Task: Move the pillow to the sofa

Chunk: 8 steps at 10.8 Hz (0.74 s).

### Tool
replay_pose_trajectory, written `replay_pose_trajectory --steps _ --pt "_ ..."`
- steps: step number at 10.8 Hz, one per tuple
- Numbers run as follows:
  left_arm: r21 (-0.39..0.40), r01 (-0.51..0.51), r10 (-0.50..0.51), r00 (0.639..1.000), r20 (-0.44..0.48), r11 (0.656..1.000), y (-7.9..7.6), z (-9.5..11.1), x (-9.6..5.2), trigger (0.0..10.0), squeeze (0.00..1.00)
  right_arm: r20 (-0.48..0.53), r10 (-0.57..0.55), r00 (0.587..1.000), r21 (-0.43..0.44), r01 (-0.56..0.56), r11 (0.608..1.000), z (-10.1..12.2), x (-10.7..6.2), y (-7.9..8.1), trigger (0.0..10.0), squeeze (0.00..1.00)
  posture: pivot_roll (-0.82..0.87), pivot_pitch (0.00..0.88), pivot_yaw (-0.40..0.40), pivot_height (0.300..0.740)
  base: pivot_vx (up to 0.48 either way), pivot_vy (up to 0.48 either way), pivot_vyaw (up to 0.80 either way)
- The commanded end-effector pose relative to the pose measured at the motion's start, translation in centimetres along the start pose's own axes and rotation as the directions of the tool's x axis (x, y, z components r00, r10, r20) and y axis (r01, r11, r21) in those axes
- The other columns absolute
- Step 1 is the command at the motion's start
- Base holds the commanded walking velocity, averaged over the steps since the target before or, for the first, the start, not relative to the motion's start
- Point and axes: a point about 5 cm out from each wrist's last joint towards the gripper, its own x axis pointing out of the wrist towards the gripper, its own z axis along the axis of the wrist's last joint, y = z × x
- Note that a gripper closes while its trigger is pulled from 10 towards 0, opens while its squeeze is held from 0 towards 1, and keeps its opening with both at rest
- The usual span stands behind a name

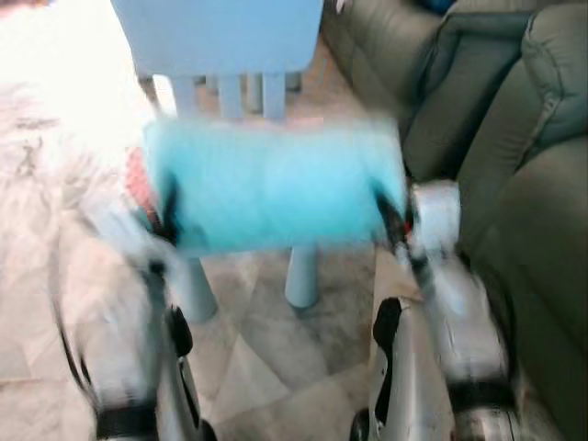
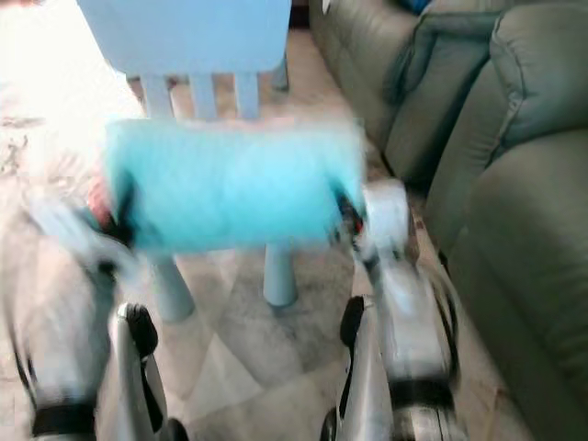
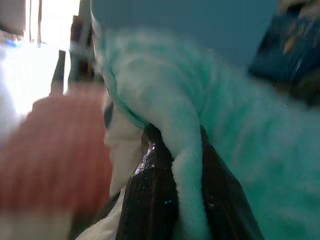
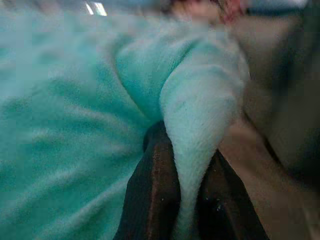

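A fluffy turquoise pillow (image 1: pixel 276 184) hangs in the air between my two arms, blurred by motion. My left gripper (image 1: pixel 168 216) is shut on its left edge, and my right gripper (image 1: pixel 386 216) is shut on its right edge. In the left wrist view the black fingers (image 3: pixel 152 195) pinch a fold of the pillow (image 3: pixel 225 135). In the right wrist view the fingers (image 4: pixel 155 195) pinch a fold of the same pillow (image 4: pixel 75 125). The grey-green sofa (image 1: pixel 514 138) stands to the right.
A light blue small chair (image 1: pixel 230 46) stands just behind the pillow, its legs (image 1: pixel 301 276) on the marble floor (image 1: pixel 266 367). Something red (image 3: pixel 55 150) lies close by the left gripper. Bright light washes out the floor at the left.
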Motion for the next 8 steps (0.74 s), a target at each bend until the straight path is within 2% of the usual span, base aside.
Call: replay_pose_trajectory --steps 1,2,4,6,8 --pt "0.025 0.025 -0.025 1.0 0.013 0.999 -0.4 0.5 0.2 0.0 0.0 0.067 -0.009 0.998 -0.039 0.012 0.999 2.0 0.4 -0.1 0.0 0.0 -0.09 0.0 0.004 0.32 0.0 0.0 0.0" --pt "0.04 0.021 -0.018 0.998 -0.058 0.999 -0.2 -1.1 -1.6 0.0 0.0 0.045 -0.042 0.998 -0.03 0.043 0.999 1.7 -0.7 0.0 0.0 0.0 -0.1 0.0 0.006 0.32 0.0 0.0 0.0" --pt "0.058 0.004 0.003 0.993 -0.115 0.998 0.4 -2.1 -3.4 0.0 0.0 0.006 -0.069 0.998 -0.034 0.069 0.997 1.2 -2.2 0.5 0.0 0.0 -0.11 0.0 0.01 0.32 0.0 0.0 0.0" --pt "0.066 0.002 0.007 0.99 -0.139 0.998 0.7 -2.6 -4.1 0.0 0.0 0.003 -0.083 0.997 -0.043 0.083 0.996 1.4 -2.6 0.8 0.0 0.0 -0.12 0.0 0.011 0.32 0.0 0.0 0.0" --pt "0.051 0.003 0.004 0.991 -0.134 0.999 0.2 -2.5 -3.7 0.0 0.0 0.007 -0.094 0.996 -0.043 0.094 0.995 2.0 -2.6 1.1 0.0 0.0 -0.12 0.0 0.012 0.32 0.0 0.0 0.0"
